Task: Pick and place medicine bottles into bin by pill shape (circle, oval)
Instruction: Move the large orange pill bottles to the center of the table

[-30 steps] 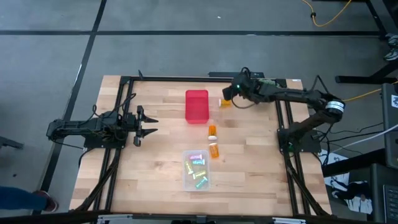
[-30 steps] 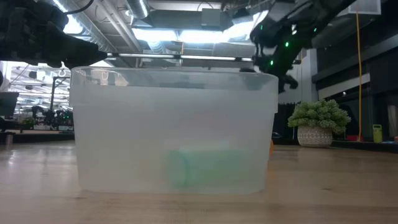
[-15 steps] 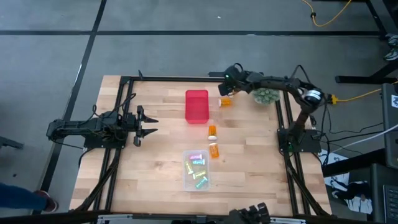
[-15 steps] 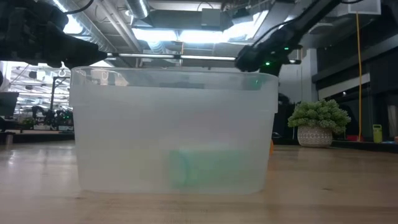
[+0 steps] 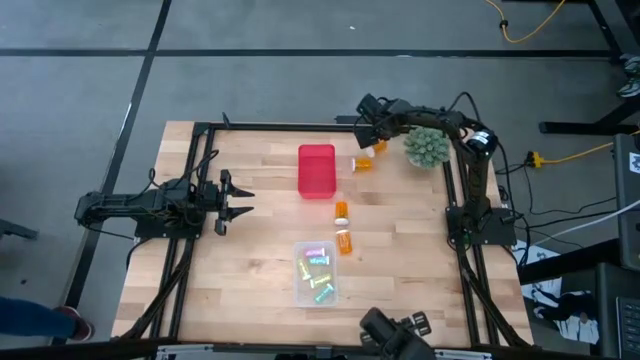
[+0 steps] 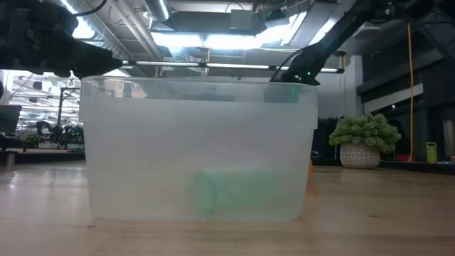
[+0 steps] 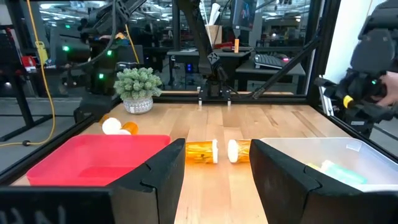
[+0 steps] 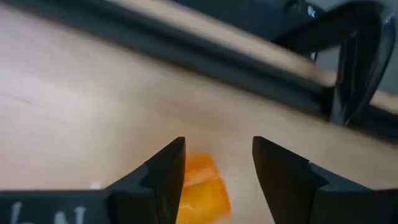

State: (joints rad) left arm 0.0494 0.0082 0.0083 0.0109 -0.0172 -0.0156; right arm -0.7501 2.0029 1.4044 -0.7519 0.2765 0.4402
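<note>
Two orange medicine bottles with white caps (image 5: 341,211) (image 5: 345,241) lie on their sides mid-table, and they also show in the left wrist view (image 7: 200,151) (image 7: 239,150). Two more orange bottles (image 5: 362,163) (image 5: 380,147) lie near the far edge. My right gripper (image 5: 373,132) hangs open over that spot; an orange bottle (image 8: 202,183) shows between and below its fingers. Pastel bottles (image 5: 318,272) lie in the clear bin (image 5: 299,292). My left gripper (image 5: 240,200) waits open at the table's left.
A red bin (image 5: 316,171) stands left of the far bottles. A green spiky plant in a pot (image 5: 425,147) stands at the far right, close to my right arm. The clear bin (image 6: 199,149) fills the low view. Black frame rails (image 5: 280,125) run along the table's edges.
My right gripper has come down toward the table top, staying open. Its arm has arched up, which uncovers the plant. The bottles and bins have stayed where they were.
</note>
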